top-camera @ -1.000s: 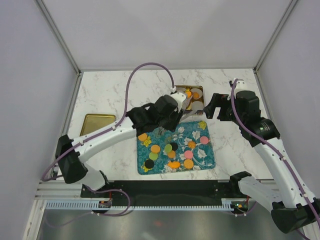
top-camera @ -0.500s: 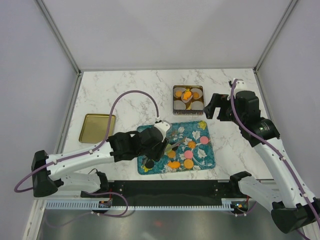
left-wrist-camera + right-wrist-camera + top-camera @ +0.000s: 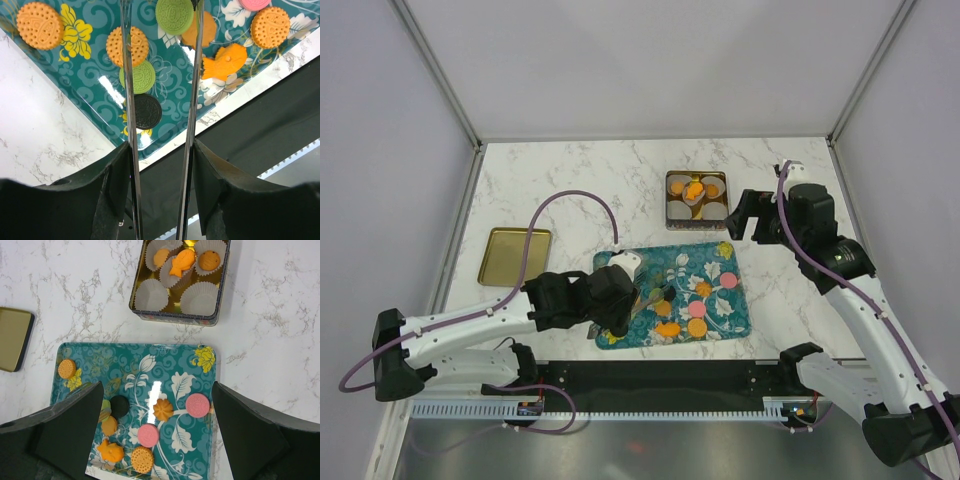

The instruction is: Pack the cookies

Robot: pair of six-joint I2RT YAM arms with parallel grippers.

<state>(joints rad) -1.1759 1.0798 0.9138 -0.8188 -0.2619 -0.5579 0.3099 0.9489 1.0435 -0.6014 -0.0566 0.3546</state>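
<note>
Left gripper (image 3: pixel 161 15) holds tongs and right gripper (image 3: pixel 156 390) gapes near cookies (image 3: pixel 197 405), embossing perhaps illegible.

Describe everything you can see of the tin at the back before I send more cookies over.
The tin is rectangular with rounded corners, shiny gold inside and dark and patterned outside; it looks like metal. It has no lid on and sits flat on the marble table, just beyond the teal tray, with a gap between them. White pleated paper cups line it. The far cups hold two round orange cookies and an orange fish cookie; two near cups are empty. Nothing else touches it.
</note>
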